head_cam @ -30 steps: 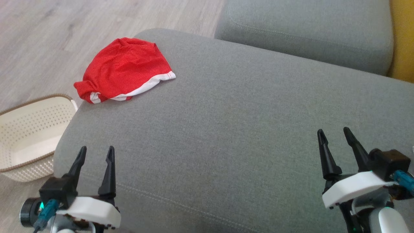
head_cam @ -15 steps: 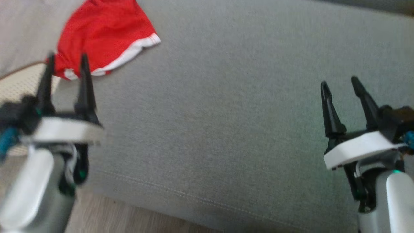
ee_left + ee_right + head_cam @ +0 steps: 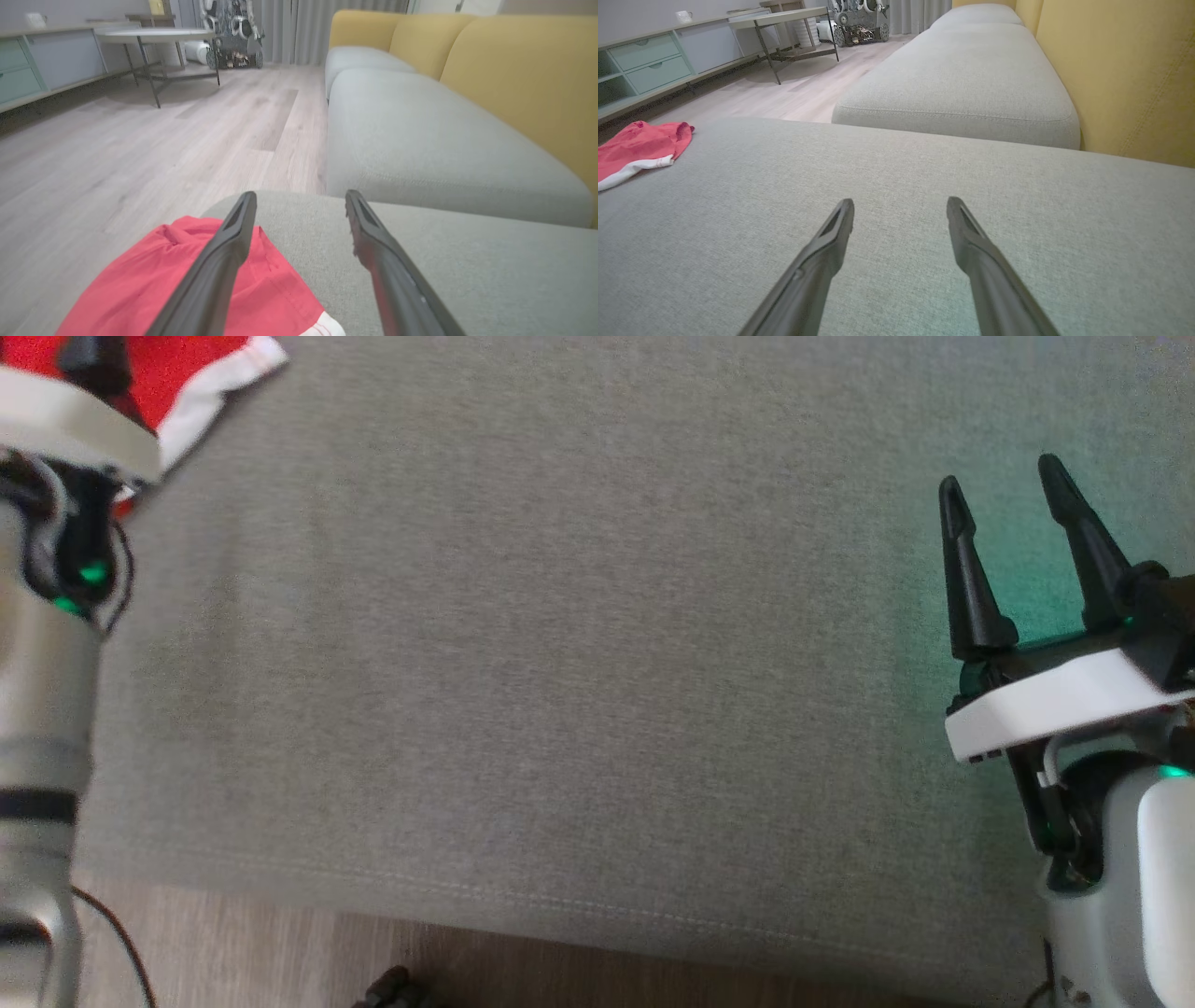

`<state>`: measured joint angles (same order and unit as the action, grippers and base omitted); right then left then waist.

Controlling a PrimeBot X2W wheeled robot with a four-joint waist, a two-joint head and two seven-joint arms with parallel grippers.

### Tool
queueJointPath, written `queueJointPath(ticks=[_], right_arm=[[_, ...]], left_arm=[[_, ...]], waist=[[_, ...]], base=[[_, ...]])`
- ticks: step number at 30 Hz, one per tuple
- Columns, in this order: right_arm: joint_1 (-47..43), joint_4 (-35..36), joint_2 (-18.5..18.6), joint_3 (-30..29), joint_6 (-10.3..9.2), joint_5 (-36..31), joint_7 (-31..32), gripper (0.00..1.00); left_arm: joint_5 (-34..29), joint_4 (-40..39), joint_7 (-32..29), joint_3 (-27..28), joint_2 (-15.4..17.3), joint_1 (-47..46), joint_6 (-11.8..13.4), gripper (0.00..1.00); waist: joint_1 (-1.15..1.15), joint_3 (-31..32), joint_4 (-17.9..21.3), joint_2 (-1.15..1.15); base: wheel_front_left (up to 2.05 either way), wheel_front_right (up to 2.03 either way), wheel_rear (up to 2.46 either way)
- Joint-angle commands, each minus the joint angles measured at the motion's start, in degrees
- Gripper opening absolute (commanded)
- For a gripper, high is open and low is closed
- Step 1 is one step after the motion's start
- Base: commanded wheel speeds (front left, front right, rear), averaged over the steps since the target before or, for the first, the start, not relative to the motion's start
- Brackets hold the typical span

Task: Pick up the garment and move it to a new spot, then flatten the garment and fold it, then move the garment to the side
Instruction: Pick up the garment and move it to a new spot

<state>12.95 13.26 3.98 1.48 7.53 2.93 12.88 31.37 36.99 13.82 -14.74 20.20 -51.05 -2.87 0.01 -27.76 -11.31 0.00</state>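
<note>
Garment: red cloth with a white band along one edge, lying rumpled near the corner of the grey cushion, under and just ahead of the left gripper. Seen from that wrist, one finger crosses over the red cloth and the other lies over bare cushion. The two are spread wide with nothing between them, and we cannot tell whether they touch the cloth. The right gripper is far across the cushion from the garment, its fingers also wide apart and empty over bare fabric, with a green glow on the cushion just beside them. In the head view the left fingers are cut off by the top edge, and most of the garment is cut off or hidden behind that wrist. A small dark thing on the floor at the bottom edge is too blurred for us to name. Beyond both pairs of fingertips lies a second grey cushion against a yellow backrest. Past the left fingers a pale wood floor runs to a round table, a low cabinet and grey curtains.
</note>
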Motion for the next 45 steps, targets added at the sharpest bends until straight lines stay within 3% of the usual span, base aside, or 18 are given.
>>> queueJointPath(ticks=[1,6,9,11,12,14,19,27,32,38,45], right_arm=[[1.29,2.50,-0.10,1.65,-0.04,-0.51,-0.04,1.00],[1.85,2.17,-0.24,1.76,-0.04,-0.35,-0.53,1.00],[2.31,1.64,-0.43,2.03,-0.04,-0.15,-1.06,1.00],[2.44,1.42,-0.49,2.07,-0.04,-0.07,-1.21,1.00],[2.49,1.33,-0.51,2.11,-0.04,-0.07,-1.25,1.00],[2.59,1.10,-0.55,2.01,-0.04,-0.04,-1.28,1.00],[2.98,0.22,-0.67,1.89,-0.04,0.21,-1.55,1.00],[1.87,-1.39,-0.82,0.75,-0.04,0.66,-2.72,1.00],[0.50,-3.00,-0.95,0.38,-0.04,1.68,-3.81,1.00],[-1.80,-5.23,-1.06,0.19,-0.04,3.22,-5.56,1.00],[-6.04,-7.23,-1.09,-0.61,-0.04,5.90,-7.07,1.00]], left_arm=[[0.21,2.32,-0.85,1.80,3.78,-3.63,-0.87,1.00],[1.27,13.40,-2.98,1.01,4.03,-8.11,-2.82,1.00],[2.38,24.09,-7.18,-0.93,3.70,-10.02,-4.14,1.00],[2.71,26.88,-8.95,-1.98,3.44,-10.23,-4.39,1.00],[2.95,27.91,-9.82,-2.48,3.31,-10.30,-4.48,0.84],[3.60,28.98,-11.32,-3.61,2.87,-10.26,-4.56,0.00],[5.18,28.31,-11.63,-7.02,4.07,-9.19,-4.59,0.00],[5.75,26.81,-1.00,-8.67,7.25,-10.60,-4.60,0.00],[4.92,23.26,1.07,-7.30,9.80,-10.81,-4.56,0.00],[1.54,8.86,1.16,-1.76,13.17,-4.09,-1.66,0.00],[-0.49,-12.11,1.17,2.54,13.77,14.90,3.68,0.00]], waist=[[-0.01,-2.30,2.07,0.00],[-0.01,-3.45,3.14,0.00],[-0.01,-4.29,4.30,0.00],[-0.01,-4.42,4.60,0.00],[-0.01,-4.43,4.70,0.00],[-0.01,-4.37,4.79,0.00],[-0.01,-3.40,5.04,0.00],[-0.01,2.37,3.84,0.00],[-0.01,7.62,3.79,0.00],[-0.01,14.00,4.92,0.00],[-0.01,20.23,6.72,0.00]], base=[[0.00,0.00,0.00],[0.00,0.00,0.00],[0.00,0.00,0.00],[0.00,0.00,0.00],[0.00,0.00,0.00],[0.00,0.00,0.00],[0.00,0.00,0.00],[0.00,0.00,0.00],[0.00,0.00,0.00],[0.00,0.00,0.00],[0.00,0.00,0.00]])
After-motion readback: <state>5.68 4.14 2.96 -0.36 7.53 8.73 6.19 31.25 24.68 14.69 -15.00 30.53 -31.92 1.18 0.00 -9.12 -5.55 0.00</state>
